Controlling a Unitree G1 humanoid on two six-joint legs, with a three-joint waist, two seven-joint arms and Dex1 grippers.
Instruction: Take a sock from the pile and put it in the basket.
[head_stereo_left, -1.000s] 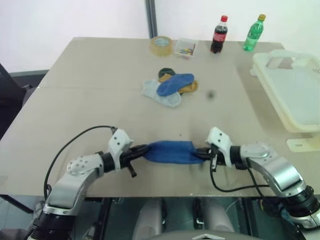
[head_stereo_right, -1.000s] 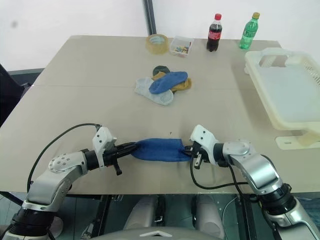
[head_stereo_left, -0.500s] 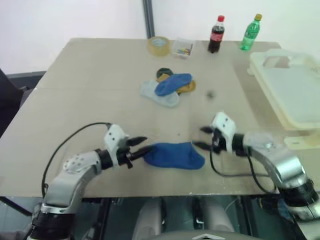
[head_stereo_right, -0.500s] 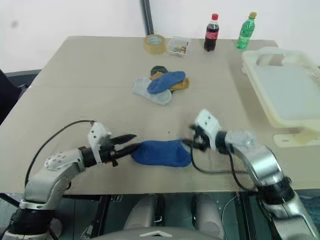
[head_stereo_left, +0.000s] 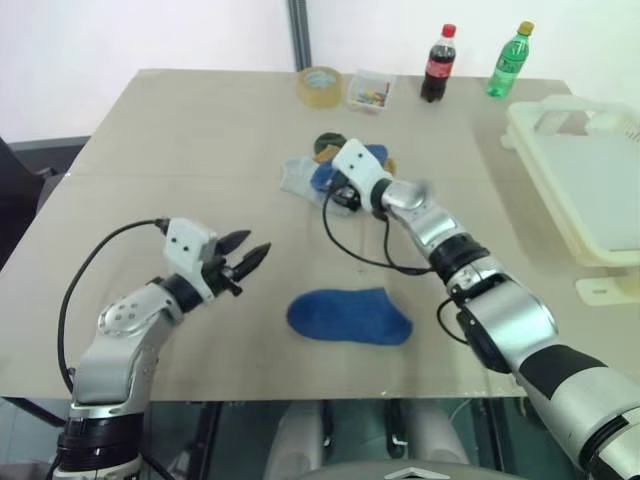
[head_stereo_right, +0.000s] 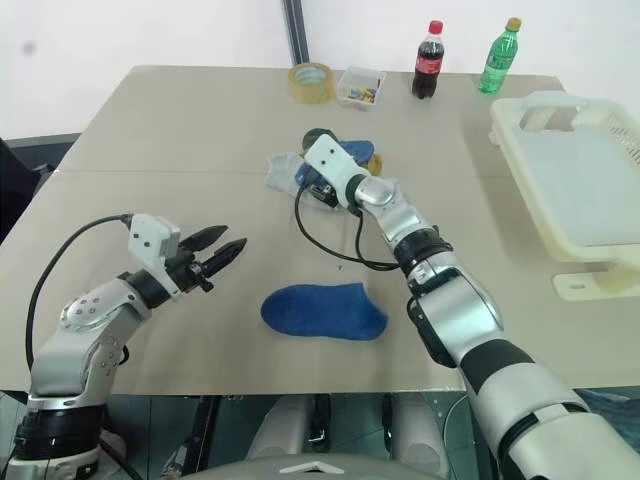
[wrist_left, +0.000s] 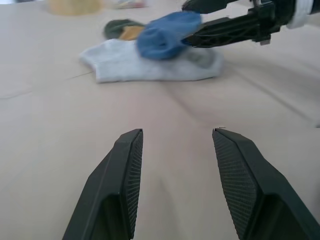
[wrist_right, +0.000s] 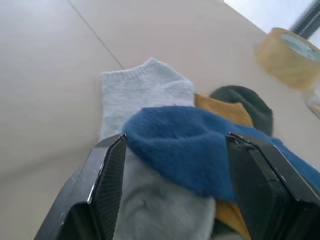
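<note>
**Both grippers empty, right one at the sock pile**

Nearest, low in the centre of the head view, a single blue sock (head_stereo_left: 350, 316) lies flat on the beige worktop (head_stereo_left: 150, 180), apart from both grippers. To its left, the left gripper (head_stereo_left: 246, 256) hovers over bare worktop with its fingers (wrist_left: 122, 175) spread and nothing between them.

Further up, in the middle of the frame, the right gripper (wrist_right: 172, 165) reaches the pile (wrist_right: 185, 165); its fingers stand wide on either side of the royal blue sock (wrist_right: 200, 150) lying on top, not closed on it. Under that sock lie a pale grey one (wrist_right: 145, 95), a mustard one and a dark green one.

At the right edge sits the cream-white basket (head_stereo_left: 600, 245), well apart from the pile. Along the far edge stand a tape roll (head_stereo_left: 319, 85), a small clear box (head_stereo_left: 369, 92), a cola bottle (head_stereo_left: 436, 66) and a green bottle (head_stereo_left: 508, 64).
</note>
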